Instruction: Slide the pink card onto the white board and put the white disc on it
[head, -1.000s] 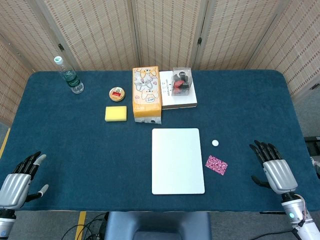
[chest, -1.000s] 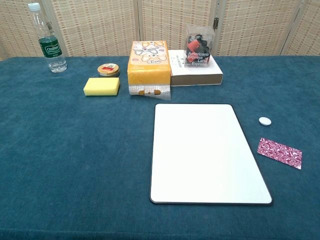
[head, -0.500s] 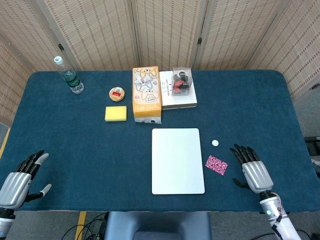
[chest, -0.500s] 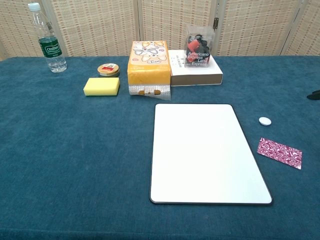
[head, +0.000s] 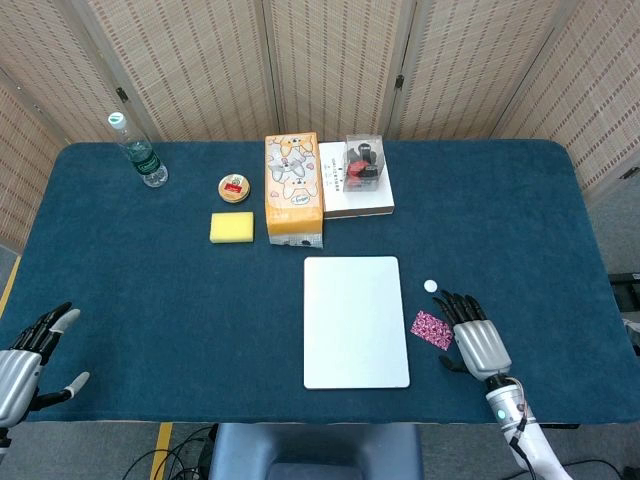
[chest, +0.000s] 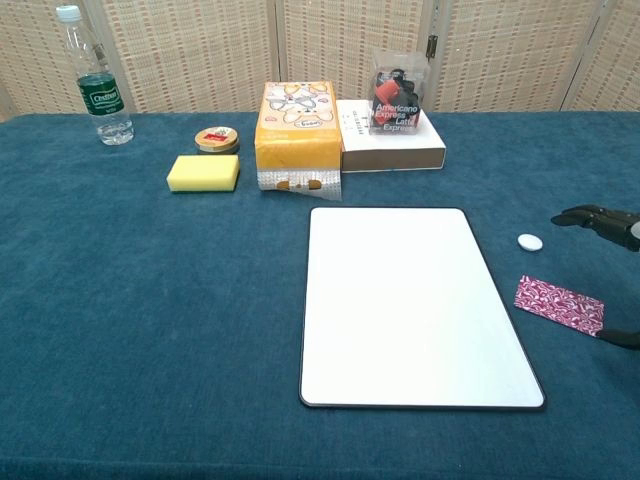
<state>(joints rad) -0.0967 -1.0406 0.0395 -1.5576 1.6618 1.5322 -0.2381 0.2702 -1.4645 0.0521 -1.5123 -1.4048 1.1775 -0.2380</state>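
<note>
The pink patterned card lies flat on the blue cloth, just right of the white board. The small white disc sits beyond the card, off the board's right edge. My right hand hovers open at the card's right side, fingers spread and pointing away over the table; it holds nothing. My left hand is open at the near left corner, far from everything, and the chest view does not show it.
Along the back stand a water bottle, a round tin, a yellow sponge, an orange carton and a white box topped by a clear case. Folding screens close the far side.
My right hand has travelled left across the table, from near the right edge to beside the pink card, entering the chest view. The left hand drifted slightly up.
</note>
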